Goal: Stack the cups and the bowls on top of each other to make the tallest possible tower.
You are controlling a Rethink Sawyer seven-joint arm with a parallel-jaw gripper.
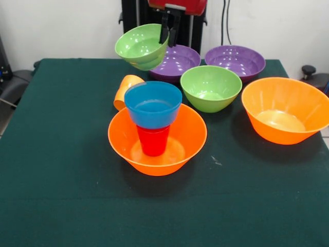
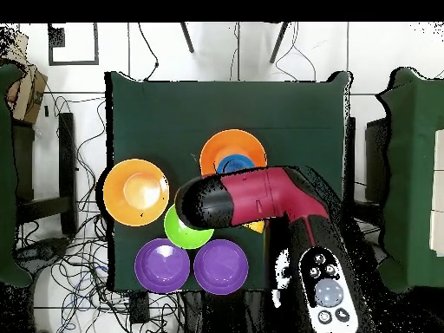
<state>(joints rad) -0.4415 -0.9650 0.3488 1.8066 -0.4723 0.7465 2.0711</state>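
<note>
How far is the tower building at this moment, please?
Done: red cup stands in an orange bowl, blue bowl on top. In hand: gripper holds a green bowl aloft. Left: another green bowl, two purple bowls, orange cup.

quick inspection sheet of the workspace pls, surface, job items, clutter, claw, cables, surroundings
surface: dark green table, a small pale speck near the tower.
job's things: tower: red cup upright in a large orange bowl, blue bowl on top. Second orange bowl, two purple bowls, green bowl loose; orange cup on its side.
clutter: nothing seen.
claw: claw shut on the rim of a small green bowl, lifted and tilted.
cables: tangled on the floor.
surroundings: white wall, chairs beside the table.
</note>
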